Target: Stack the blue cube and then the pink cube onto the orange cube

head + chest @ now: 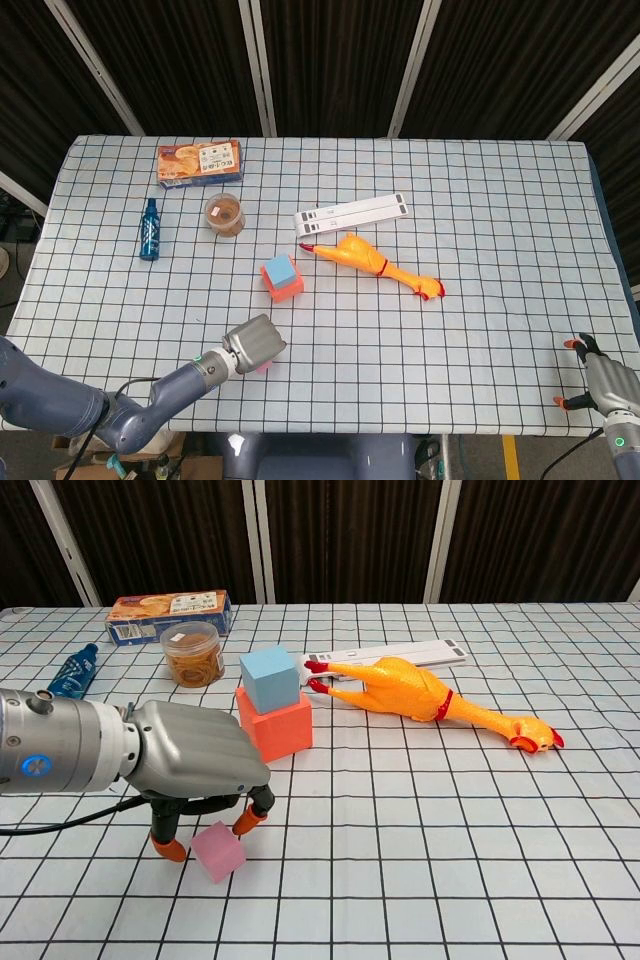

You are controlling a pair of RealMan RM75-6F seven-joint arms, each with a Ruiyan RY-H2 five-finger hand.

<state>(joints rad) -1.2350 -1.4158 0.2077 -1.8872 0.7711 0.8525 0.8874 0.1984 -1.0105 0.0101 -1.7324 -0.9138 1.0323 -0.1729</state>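
Table [500, 230] under a white cloth with a black grid carries everything here. Left hand [195, 765], big and grey in the chest view, hangs palm-down over the near left part of the cloth, its orange-tipped fingers [168, 848] spread downward on either side of the pink cube [217, 851]; the cube sits on the cloth beneath them, and whether any fingertip touches it cannot be told. The rubber chicken [425, 700] lies on its side right of centre, with the white power strip [352, 213] just behind it. The biscuit box [199, 161] lies at the far left. The orange cube [274, 724] stands near the middle of the table with the blue cube [270, 678] stacked on top of it (slightly turned against the one below). A clear jar [192, 653] of brown contents stands between the box and the stack, and a small blue bottle [150, 229] lies to its left. The right hand [603, 385] shows only at the lower right corner of the head view, fingers apart and holding nothing.
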